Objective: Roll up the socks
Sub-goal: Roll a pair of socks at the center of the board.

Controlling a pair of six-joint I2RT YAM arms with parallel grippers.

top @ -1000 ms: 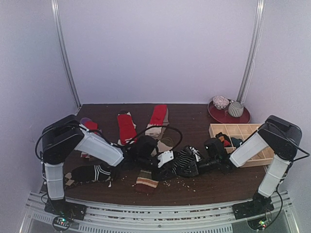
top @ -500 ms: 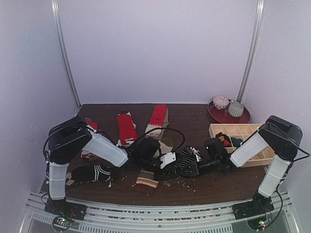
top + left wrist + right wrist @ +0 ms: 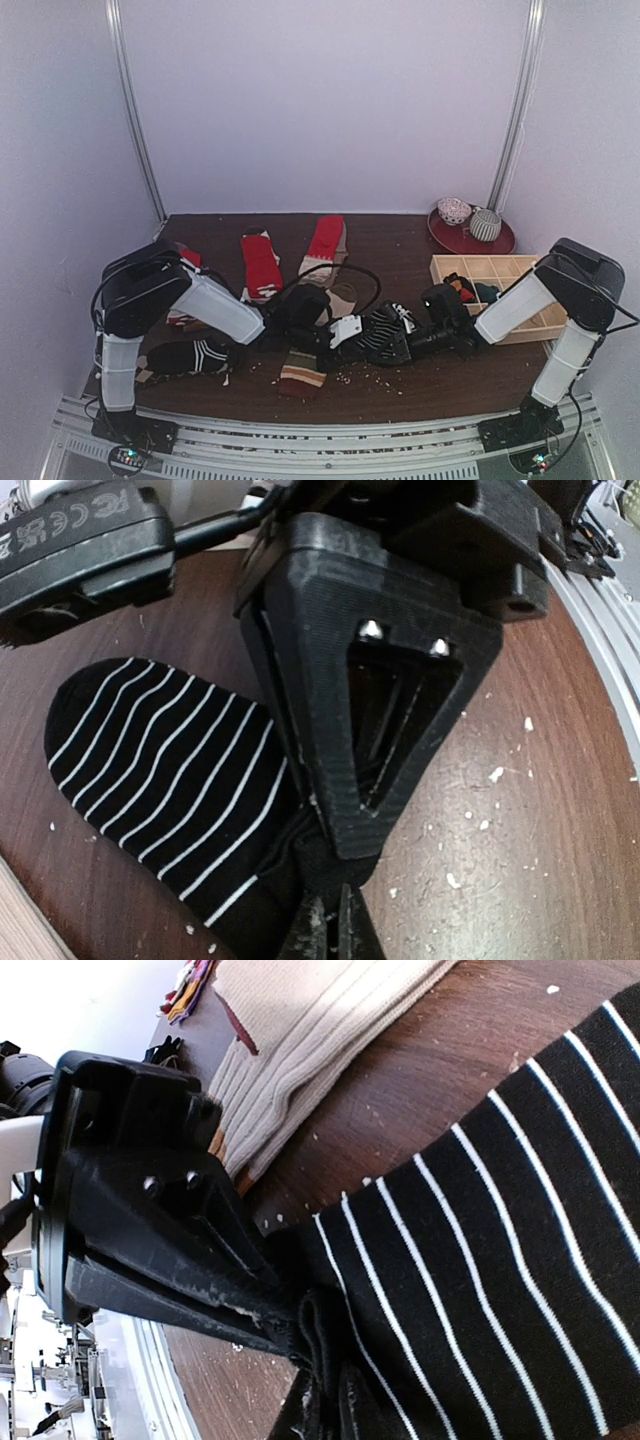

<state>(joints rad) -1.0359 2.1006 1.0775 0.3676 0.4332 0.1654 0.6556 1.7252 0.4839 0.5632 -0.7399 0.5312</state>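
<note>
Socks: none of the loose ones looked rolled yet. Striped black sock (image 3: 385, 335) lay on the counter (image 3: 400, 240) at centre frame in the overhead view, between the two arms. Left fingers (image 3: 310, 938) were clenched on a bunched fold at one end of it. Right fingers (image 3: 305, 1420) were pinched on the same bunch, tips almost meeting the left ones. Judged: first tuck of the roll in hand, with the sock's whole length left to wind.

Count, overhead view:
- Black striped socks: two, the second black sock (image 3: 190, 355) at lower left.
- Banded beige sock (image 3: 300, 375): one, lower centre.
- Red: back-left red sock (image 3: 260, 262) and back-centre red sock (image 3: 325, 240) lying flat, plus a third part-hidden at far left.
- Pale sock (image 3: 340, 295): one, under the left arm.
- Wooden tray (image 3: 490, 259), right of frame: a few dark bundles, possibly finished rolls; could not tell.
</note>
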